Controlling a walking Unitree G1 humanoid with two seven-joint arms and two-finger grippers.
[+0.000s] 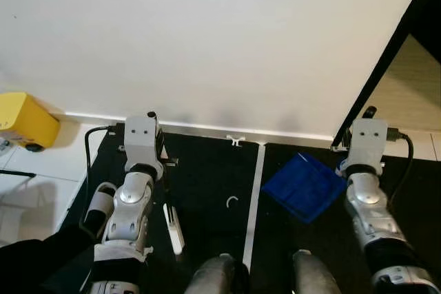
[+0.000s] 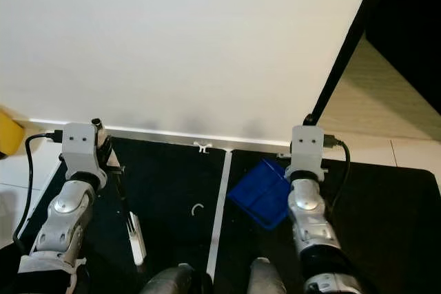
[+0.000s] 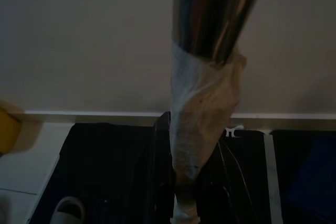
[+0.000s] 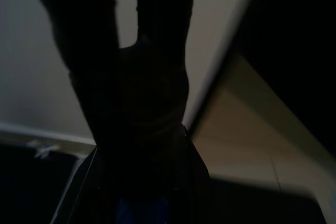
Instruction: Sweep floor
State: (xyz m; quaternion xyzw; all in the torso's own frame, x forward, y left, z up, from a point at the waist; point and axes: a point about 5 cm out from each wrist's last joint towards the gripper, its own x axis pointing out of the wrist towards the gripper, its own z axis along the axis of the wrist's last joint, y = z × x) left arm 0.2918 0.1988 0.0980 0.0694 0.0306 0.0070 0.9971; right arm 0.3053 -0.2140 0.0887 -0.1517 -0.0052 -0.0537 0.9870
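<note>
A metal broom handle [image 3: 215,14], cloth-wrapped lower down, rises at frame center, clasped by the left gripper [image 3: 181,182]. The right gripper's [image 4: 142,129] grasp is on the dustpan's handle. The blue dustpan [image 1: 304,185] lies lower right on the black mat [image 1: 207,177].

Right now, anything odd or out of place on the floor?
Two bits lie on the black mat: a small white curled scrap by the white tape line, and a white clip-like piece at the wall edge. Both look like loose debris. The blue dustpan lies askew.
</note>
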